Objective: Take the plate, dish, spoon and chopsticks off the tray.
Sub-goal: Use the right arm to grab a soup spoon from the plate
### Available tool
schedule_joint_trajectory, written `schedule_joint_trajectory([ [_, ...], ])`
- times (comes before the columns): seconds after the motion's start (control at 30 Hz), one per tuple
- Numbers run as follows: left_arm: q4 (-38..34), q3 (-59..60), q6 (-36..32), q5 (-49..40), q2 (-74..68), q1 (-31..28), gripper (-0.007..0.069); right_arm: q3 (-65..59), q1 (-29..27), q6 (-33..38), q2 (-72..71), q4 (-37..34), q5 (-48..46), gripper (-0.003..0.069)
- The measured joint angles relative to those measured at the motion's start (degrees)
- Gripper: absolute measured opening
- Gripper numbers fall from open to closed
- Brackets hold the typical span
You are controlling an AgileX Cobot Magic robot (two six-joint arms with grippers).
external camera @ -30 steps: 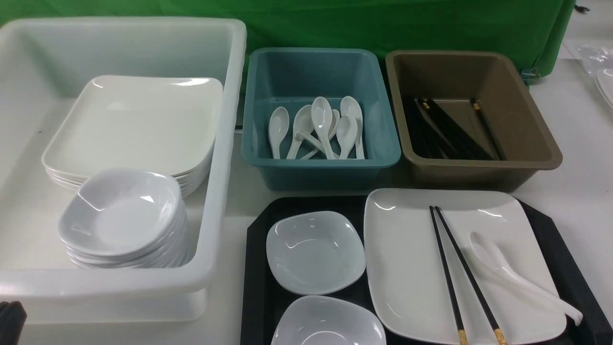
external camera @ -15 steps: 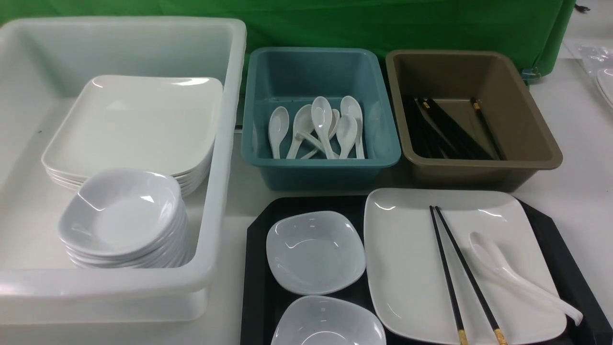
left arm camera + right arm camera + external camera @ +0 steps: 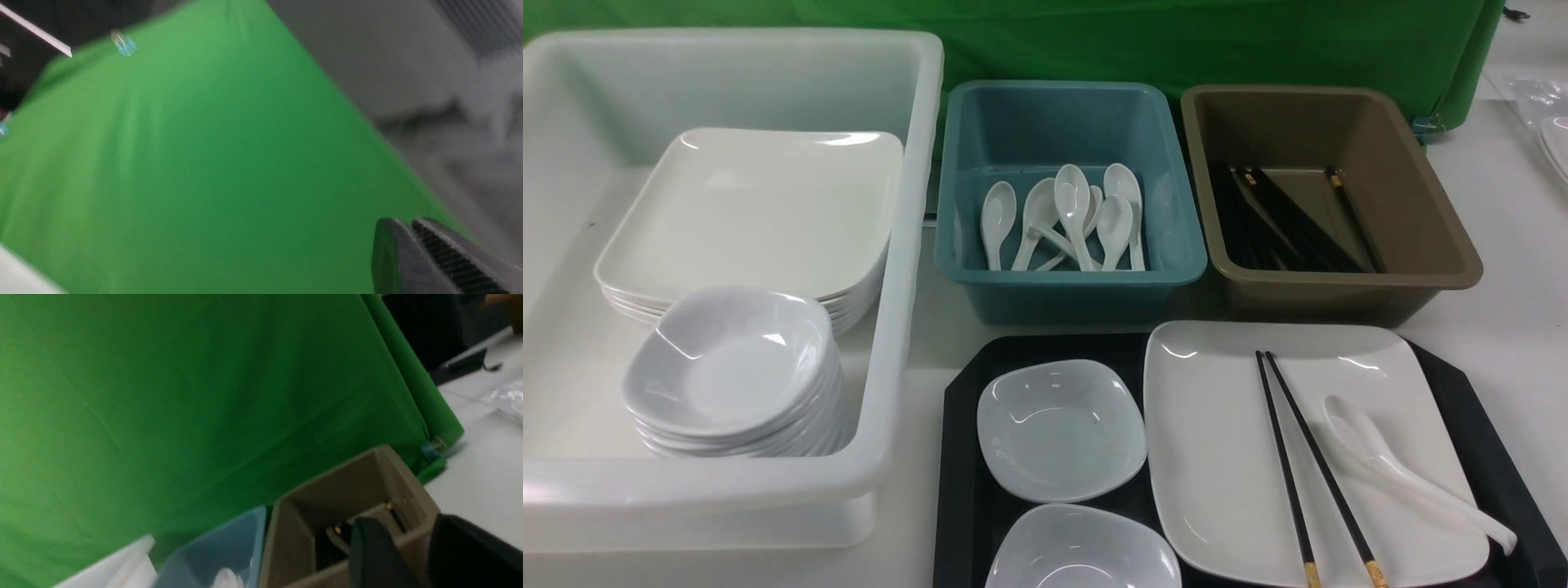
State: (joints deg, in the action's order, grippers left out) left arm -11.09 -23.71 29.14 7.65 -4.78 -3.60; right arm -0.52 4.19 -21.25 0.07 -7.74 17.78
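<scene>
Left fingers (image 3: 394,261) withdrawn from front, seemingly shut

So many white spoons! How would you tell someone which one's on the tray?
Find the black tray at the front right. A wide white plate sits on it, and the spoon lies on the plate's right side, beside two black chopsticks. It lies alone; the rest are heaped in the blue bin.

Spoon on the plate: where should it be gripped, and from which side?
Probably the handle's outer end, from above on the robot's right. The spoon lies on the plate with its handle slanting to the near right corner and crossing the rim, so the end looks lifted, leaving room for jaws across its narrow width. The chopsticks crowd its left.
</scene>
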Motion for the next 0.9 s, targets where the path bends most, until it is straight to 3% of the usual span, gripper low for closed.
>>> schedule_joint_trajectory([
  [0.1, 4.00, -9.67, -0.85, -15.33, -6.49, 0.00, 0.0018, 0.00, 0.00, 1.01, 0.00, -0.41, 5.48, 0.0242],
  [0.17, 4.22, -18.51, -9.44, -31.51, -15.07, 0.00, 0.0018, 0.59, 0.00, 0.69, 0.45, -0.90, 7.39, 0.0221],
  [0.2, 3.31, -20.85, -14.49, -36.83, -18.19, -0.05, 0.0018, 1.95, 0.00, 0.62, 1.17, -0.91, 3.87, 0.0196],
  [0.23, 3.09, -21.27, -14.49, -37.84, -18.82, -0.02, 0.0018, 2.75, 0.00, 0.62, 1.36, -0.91, 1.94, 0.0190],
  [0.27, 1.90, -22.72, -18.43, -41.84, -21.24, -0.02, 0.0018, 4.13, 0.00, 0.76, 2.32, -0.99, -1.25, 0.0161],
  [0.3, -1.48, -24.79, -23.74, -49.85, -25.96, -0.02, 0.0018, 10.06, 0.00, 2.78, 5.49, -1.09, -13.14, 0.0084],
  [0.33, -1.91, -24.93, -24.94, -50.63, -27.08, -0.02, 0.0018, 10.75, 0.00, 3.16, 5.95, -1.09, -14.34, 0.0077],
  [0.47, -7.40, -25.39, -32.74, -64.79, -38.71, -0.02, 0.0018, 28.46, 0.00, 17.35, 20.86, -1.09, -40.13, 0.0026],
  [0.5, -7.40, -25.39, -32.98, -65.47, -39.12, -0.02, 0.0018, 29.28, 0.00, 18.58, 22.50, -1.09, -41.24, 0.0025],
  [0.6, -7.28, -25.39, -35.90, -67.26, -44.31, 0.14, 0.0005, 42.98, 0.00, 27.62, 38.05, 1.08, -61.71, 0.0022],
  [0.7, -7.16, -25.46, -36.49, -67.41, -46.37, 2.59, 0.0001, 49.76, 0.00, 29.75, 50.88, 4.77, -72.50, 0.0021],
  [0.9, -3.50, -25.65, -32.77, -68.76, -49.70, 15.87, 0.0001, 55.07, 0.00, 34.92, 71.02, 4.72, -72.27, 0.0022],
])
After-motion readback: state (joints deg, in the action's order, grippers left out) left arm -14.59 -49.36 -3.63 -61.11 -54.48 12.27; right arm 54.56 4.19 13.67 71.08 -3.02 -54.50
